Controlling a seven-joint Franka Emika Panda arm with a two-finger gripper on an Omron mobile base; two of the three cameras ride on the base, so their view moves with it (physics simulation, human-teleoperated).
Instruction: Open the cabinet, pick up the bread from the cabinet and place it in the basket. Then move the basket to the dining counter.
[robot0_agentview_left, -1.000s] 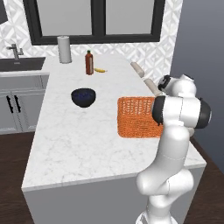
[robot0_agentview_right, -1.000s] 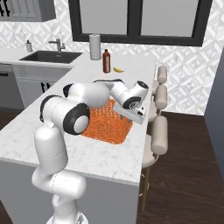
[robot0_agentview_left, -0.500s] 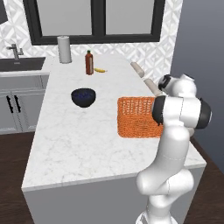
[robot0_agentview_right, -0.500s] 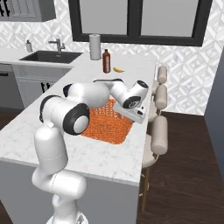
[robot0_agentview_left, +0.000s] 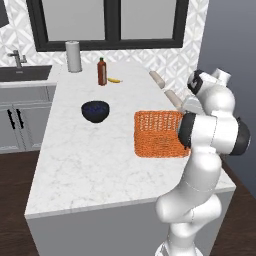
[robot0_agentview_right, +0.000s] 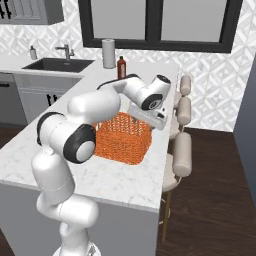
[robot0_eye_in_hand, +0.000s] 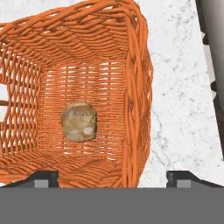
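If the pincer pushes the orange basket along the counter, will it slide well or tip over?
The basket probably slides: it sits flat on the smooth marble counter. Its sides look tall, so a high push might tip it. It seems light, with only one small bread inside.

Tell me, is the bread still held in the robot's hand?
No, the bread lies on the woven floor of the basket, and the hand's two fingertips stand wide apart with nothing between them.

On the dining counter (robot0_agentview_left: 90, 160): one basket (robot0_agentview_left: 159, 134) holding one bread (robot0_eye_in_hand: 78, 121), one dark bowl (robot0_agentview_left: 95, 111), one sauce bottle (robot0_agentview_left: 102, 72), one banana (robot0_agentview_left: 115, 80), one paper-towel roll (robot0_agentview_left: 74, 56).
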